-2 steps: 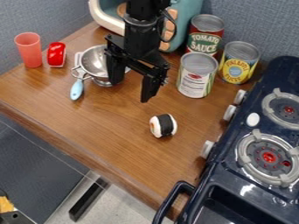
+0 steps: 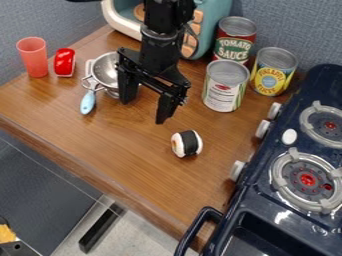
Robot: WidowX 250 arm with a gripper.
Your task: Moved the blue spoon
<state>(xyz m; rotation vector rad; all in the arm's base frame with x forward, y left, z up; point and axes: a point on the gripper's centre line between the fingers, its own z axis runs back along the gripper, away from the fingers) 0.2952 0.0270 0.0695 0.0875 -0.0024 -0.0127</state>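
Observation:
The black gripper (image 2: 143, 113) hangs over the wooden counter, its fingers spread apart with nothing between them. Just left of it, the spoon's light blue handle (image 2: 87, 102) lies on the counter, pointing toward the front edge. The handle's upper end meets the metal colander (image 2: 105, 70) and its wire handle; I cannot tell where the spoon's head is. The gripper's finger on the left of the view covers the colander's right side.
A sushi roll (image 2: 187, 143) lies in front and right of the gripper. Cans (image 2: 225, 86) stand behind right, and a dark stove (image 2: 267, 200) takes up the right. A red cup (image 2: 34, 57) and a red object (image 2: 65, 62) stand at left, a teal toy appliance (image 2: 217, 15) behind.
The gripper has shifted slightly to the left and a little lower in the view. The blue-handled spoon and the other objects have not moved.

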